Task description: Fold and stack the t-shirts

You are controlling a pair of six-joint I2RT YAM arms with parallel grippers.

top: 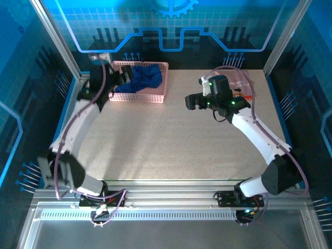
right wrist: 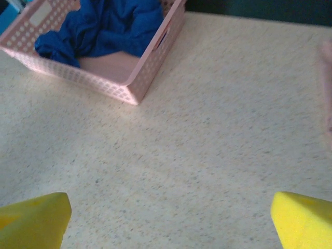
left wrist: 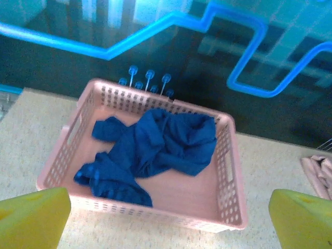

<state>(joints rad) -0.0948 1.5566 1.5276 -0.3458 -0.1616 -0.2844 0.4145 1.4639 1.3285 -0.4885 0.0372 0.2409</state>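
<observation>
The royal-blue t-shirt point(top: 146, 77) lies crumpled inside a pink lattice basket point(top: 155, 96) at the back left of the table. In the left wrist view the blue t-shirt point(left wrist: 155, 145) covers the left and middle of the basket floor. My left gripper point(top: 118, 82) hovers at the basket's left end, open, with its yellow fingertips point(left wrist: 32, 218) wide apart and nothing between them. The pale pink t-shirt point(top: 241, 86) lies at the back right, partly hidden behind my right arm. My right gripper point(top: 191, 101) hangs open over bare table right of the basket.
The basket point(right wrist: 136, 78) stands near the table's back edge, with its right corner nearest my right gripper point(right wrist: 168, 223). A strip of the pink t-shirt point(right wrist: 327, 88) shows at the right edge of the right wrist view. Metal frame posts flank the table.
</observation>
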